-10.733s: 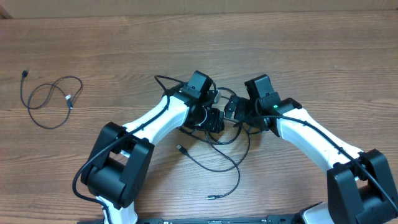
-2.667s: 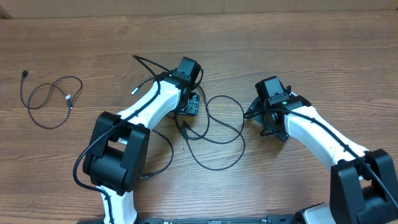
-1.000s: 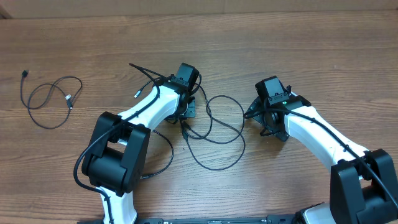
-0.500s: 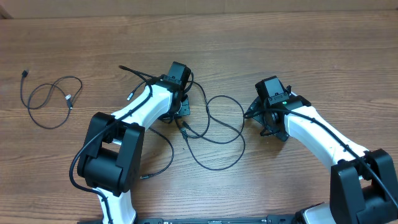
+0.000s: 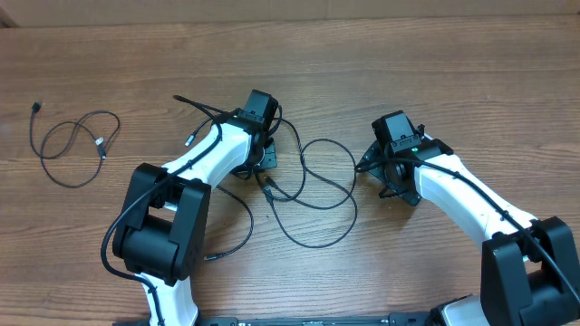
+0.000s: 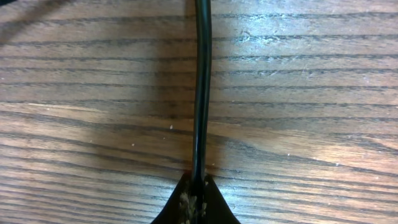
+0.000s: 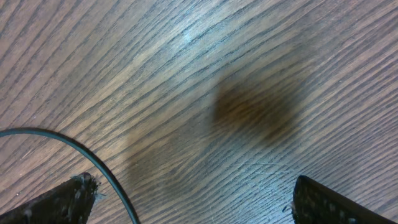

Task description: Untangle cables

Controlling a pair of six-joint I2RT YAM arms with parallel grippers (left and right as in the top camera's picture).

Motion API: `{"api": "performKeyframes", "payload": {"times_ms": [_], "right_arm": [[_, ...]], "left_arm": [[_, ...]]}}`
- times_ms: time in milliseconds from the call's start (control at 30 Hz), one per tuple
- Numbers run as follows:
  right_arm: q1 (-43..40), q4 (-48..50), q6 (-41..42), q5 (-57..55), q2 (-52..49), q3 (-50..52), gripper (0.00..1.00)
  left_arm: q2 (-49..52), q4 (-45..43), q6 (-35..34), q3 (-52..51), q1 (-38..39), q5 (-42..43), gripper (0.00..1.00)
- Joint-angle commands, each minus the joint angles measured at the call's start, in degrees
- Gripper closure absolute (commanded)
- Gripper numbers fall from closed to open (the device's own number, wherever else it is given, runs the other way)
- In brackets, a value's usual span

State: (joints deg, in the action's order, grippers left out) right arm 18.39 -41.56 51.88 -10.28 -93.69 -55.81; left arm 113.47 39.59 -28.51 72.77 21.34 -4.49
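- We find the left gripper [image 6: 194, 204] pinched tight on a thin black cable [image 6: 200, 93] that lies straight across the brown wood-grain table [image 6: 323, 124].
- The right gripper [image 7: 193, 202] stands spread wide and holds nothing; a black cord arc [image 7: 99, 165] passes just beside one finger.
- A loose tangle of black cords [image 5: 313, 205] lies between the arms.
- A separate looped black cord [image 5: 98, 143] lies well apart, far left.

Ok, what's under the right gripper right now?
Bare table with a shadow lies between the open right gripper's fingertips; one black cable curves close past one finger. Overhead, the gripper itself covers that spot.
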Motion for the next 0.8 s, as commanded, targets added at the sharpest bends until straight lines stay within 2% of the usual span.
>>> {"api": "performKeyframes", "payload": {"times_ms": [0,67,100,133,167,233,467,533,567,600,633,767], "right_arm": [[-0.15,0.31,0.44,0.09,0.87,0.31,0.0],[-0.15,0.31,0.44,0.09,0.87,0.31,0.0],[-0.15,0.31,0.44,0.09,0.87,0.33,0.0],[-0.15,0.31,0.44,0.09,0.87,0.31,0.0],[-0.15,0.31,0.44,0.09,0.87,0.33,0.0],[-0.15,0.31,0.44,0.09,0.87,0.33,0.0],[-0.15,0.31,0.44,0.09,0.87,0.31,0.0],[-0.15,0.31,0.44,0.09,0.87,0.31,0.0],[-0.15,0.31,0.44,0.09,0.87,0.31,0.0],[-0.15,0.31,0.44,0.09,0.87,0.31,0.0],[-0.15,0.31,0.44,0.09,0.87,0.31,0.0],[-0.15,0.31,0.44,0.09,0.87,0.31,0.0]], "left_arm": [[1.6,0.76,1.11,-1.29,-0.35,-0.31,0.96],[1.6,0.66,1.09,-1.25,-0.39,-2.38,0.96],[1.6,0.61,1.09,-1.25,-0.44,-3.56,0.92],[1.6,0.63,1.09,-1.25,-0.44,-4.46,0.82],[1.6,0.66,1.2,-1.25,-0.44,-6.03,0.76],[1.57,1.09,1.77,-0.76,-0.44,-6.29,0.77],[1.49,11.32,2.62,7.58,-0.44,-5.62,0.61],[1.49,15.21,2.56,10.03,-0.44,-4.39,0.46],[1.49,16.59,2.56,10.71,-0.44,-3.72,0.32],[1.49,17.81,2.56,11.06,-0.44,-2.86,0.05],[1.49,18.78,2.56,11.04,-0.42,-2.47,0.0],[1.51,20.37,0.55,9.16,-0.44,-2.6,0.01]]}}
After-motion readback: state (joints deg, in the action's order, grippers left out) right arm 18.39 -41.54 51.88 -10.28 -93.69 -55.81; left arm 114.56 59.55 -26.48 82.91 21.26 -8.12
